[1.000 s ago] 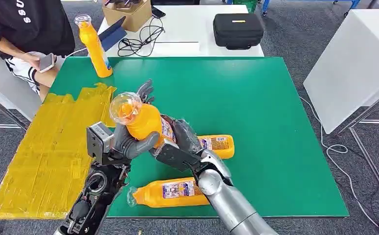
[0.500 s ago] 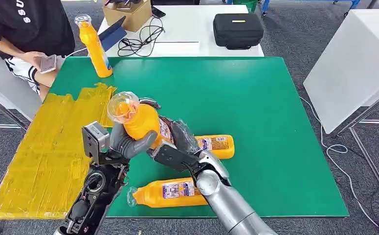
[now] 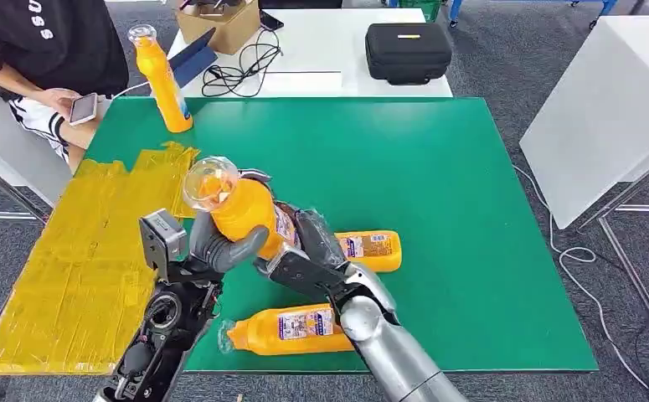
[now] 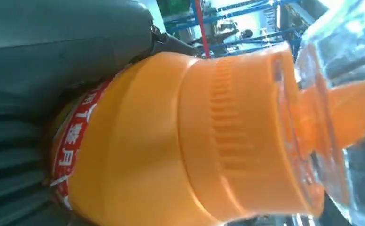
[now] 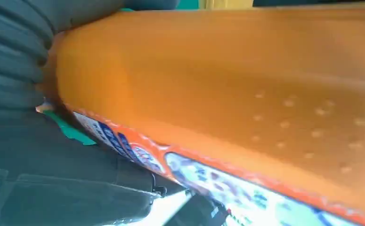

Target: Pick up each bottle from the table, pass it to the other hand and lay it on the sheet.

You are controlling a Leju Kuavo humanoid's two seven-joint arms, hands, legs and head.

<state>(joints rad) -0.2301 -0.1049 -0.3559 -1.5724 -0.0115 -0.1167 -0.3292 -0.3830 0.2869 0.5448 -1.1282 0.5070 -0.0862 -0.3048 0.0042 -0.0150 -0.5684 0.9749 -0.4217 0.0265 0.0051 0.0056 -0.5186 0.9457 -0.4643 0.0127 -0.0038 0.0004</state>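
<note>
An orange bottle [image 3: 245, 209] with a clear cap is held tilted above the green table [image 3: 438, 184], cap toward the yellow sheet [image 3: 78, 260]. My left hand [image 3: 216, 247] wraps its fingers round the bottle's upper body. My right hand [image 3: 308, 251] grips the labelled lower body from the other side. The left wrist view shows the bottle's orange shoulder [image 4: 171, 141] against my left hand [image 4: 39, 70]. In the right wrist view the bottle's side [image 5: 241, 84] lies against my right hand [image 5: 39, 155]. Two more bottles lie on the table, one near the front edge [image 3: 291, 327] and one behind my right hand [image 3: 375, 249]. A third bottle [image 3: 163, 84] stands upright at the far left corner.
A person [image 3: 44, 50] sits at the far left holding a phone [image 3: 82, 107], close to the sheet's far end. Behind the green table a white table carries a black case [image 3: 407, 50], cables and a cardboard box. Another white table [image 3: 605, 100] stands to the right.
My left hand's fingers, stretched out behind the bottle a second ago, have curled round it. The bottle and both hands have shifted slightly toward the sheet.
</note>
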